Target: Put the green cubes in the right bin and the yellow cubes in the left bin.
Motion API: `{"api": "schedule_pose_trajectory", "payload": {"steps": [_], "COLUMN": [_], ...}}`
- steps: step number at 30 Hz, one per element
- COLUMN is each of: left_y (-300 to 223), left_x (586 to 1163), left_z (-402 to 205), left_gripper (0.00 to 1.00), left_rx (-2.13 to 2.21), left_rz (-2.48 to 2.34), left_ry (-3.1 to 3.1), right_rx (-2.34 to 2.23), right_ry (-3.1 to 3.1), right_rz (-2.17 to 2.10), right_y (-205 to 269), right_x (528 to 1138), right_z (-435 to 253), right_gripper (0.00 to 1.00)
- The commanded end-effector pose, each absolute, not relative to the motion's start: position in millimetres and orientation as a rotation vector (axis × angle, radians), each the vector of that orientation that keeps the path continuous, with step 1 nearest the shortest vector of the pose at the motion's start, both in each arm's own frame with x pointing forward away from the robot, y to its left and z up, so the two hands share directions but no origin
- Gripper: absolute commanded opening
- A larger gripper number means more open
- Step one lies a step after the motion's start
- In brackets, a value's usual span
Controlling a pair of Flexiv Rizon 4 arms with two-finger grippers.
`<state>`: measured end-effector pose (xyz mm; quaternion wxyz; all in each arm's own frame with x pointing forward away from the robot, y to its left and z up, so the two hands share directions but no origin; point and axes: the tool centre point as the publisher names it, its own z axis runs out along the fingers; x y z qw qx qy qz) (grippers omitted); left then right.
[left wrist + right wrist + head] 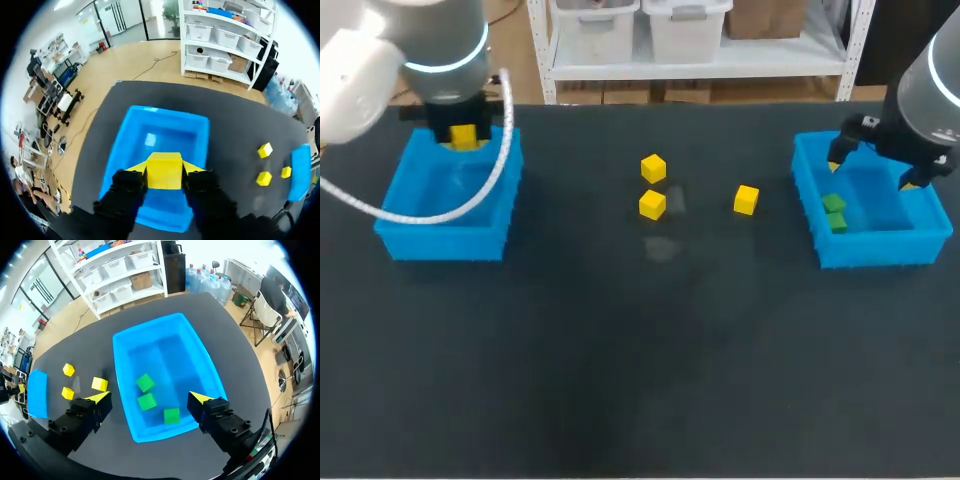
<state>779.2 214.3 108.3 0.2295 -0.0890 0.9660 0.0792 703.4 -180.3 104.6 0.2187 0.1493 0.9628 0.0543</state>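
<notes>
My left gripper (164,169) is opening to let go of a yellow cube (164,171) and hangs over the left blue bin (130,131); in the head view that cube (463,137) shows above the bin's (448,238) far side. Three more yellow cubes (653,168) (652,204) (746,199) lie on the table's middle. My right gripper (151,399) stands open above the right blue bin (200,355), which holds three green cubes (145,382) (147,401) (171,415). Two of the green cubes (834,203) (838,222) show in the head view inside that bin (880,246).
The table (640,380) is covered in a dark mat. Between the two bins lie only the loose yellow cubes. A white cable (420,215) from my left arm loops over the left bin.
</notes>
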Motion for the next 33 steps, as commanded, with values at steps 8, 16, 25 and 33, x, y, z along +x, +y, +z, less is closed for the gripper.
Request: {"api": "schedule_pose_trajectory", "payload": {"steps": [8, 16, 25, 33], "left_y": [173, 72, -10, -43], "left_x": [774, 751, 730, 733], "left_z": [130, 123, 61, 28], "left_gripper": [1.0, 1.0, 1.0, 1.0], "left_rx": [-0.054, 0.326, 0.58, 0.616], "left_rz": [0.128, 0.027, 0.079, 0.13], "left_ry": [2.571, 2.571, 2.637, 2.688], "right_rx": [0.415, 0.415, 0.415, 0.415], "right_ry": [2.655, 2.655, 2.655, 2.655], "right_rz": [0.149, 0.149, 0.149, 0.149], "right_y": [-181, -181, -181, -181], "right_x": [701, 701, 701, 701], "right_z": [104, 104, 104, 104], "right_gripper": [1.0, 1.0, 1.0, 1.0]}}
